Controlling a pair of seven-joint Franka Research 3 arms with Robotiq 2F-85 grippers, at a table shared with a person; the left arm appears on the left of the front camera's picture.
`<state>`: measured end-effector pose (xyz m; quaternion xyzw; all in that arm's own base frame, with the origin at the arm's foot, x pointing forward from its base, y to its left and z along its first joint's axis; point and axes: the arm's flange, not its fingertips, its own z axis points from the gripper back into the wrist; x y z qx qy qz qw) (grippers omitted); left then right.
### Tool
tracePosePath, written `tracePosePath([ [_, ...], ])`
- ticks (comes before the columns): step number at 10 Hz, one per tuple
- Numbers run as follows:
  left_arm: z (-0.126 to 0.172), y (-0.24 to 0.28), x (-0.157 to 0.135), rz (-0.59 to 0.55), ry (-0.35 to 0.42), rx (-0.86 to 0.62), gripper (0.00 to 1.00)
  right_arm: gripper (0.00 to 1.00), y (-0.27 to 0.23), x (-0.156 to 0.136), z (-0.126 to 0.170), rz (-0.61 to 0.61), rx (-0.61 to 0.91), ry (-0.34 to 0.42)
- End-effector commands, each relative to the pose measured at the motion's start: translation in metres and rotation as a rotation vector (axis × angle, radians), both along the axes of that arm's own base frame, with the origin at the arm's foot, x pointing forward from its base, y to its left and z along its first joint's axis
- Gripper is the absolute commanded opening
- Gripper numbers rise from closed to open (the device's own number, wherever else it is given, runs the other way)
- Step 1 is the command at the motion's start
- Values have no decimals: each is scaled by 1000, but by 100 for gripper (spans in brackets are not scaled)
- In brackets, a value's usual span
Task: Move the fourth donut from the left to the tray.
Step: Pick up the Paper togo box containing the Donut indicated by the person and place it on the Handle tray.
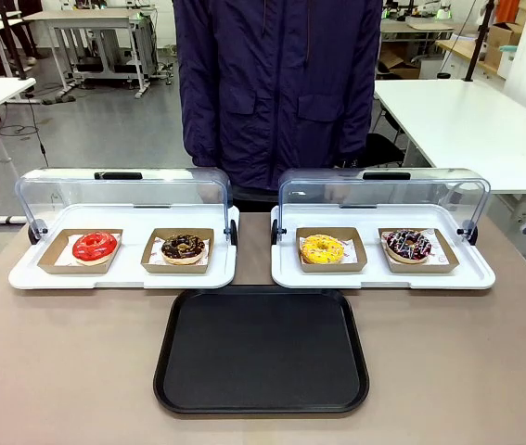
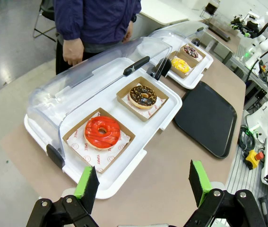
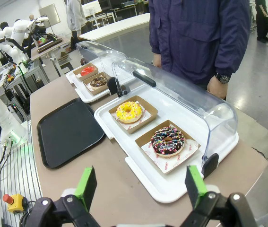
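My right hand (image 3: 140, 184), released, hovers over the table's right edge with the sprinkled donut (image 3: 168, 141) straight ahead in its holder. My left hand (image 2: 144, 182), also released, is much farther off. The tray (image 3: 70, 132) waits mid-table by the near edge.
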<state>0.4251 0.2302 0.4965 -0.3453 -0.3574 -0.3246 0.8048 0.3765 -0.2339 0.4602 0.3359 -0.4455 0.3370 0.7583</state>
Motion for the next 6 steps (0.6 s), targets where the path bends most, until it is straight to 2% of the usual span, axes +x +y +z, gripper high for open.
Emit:
tracePosePath([
  [1,0,0,-1,-7,-2,-7,100,100,0,4,0,2,14,-38],
  [6,0,0,-1,-7,-2,-7,100,100,0,4,0,2,14,-38],
])
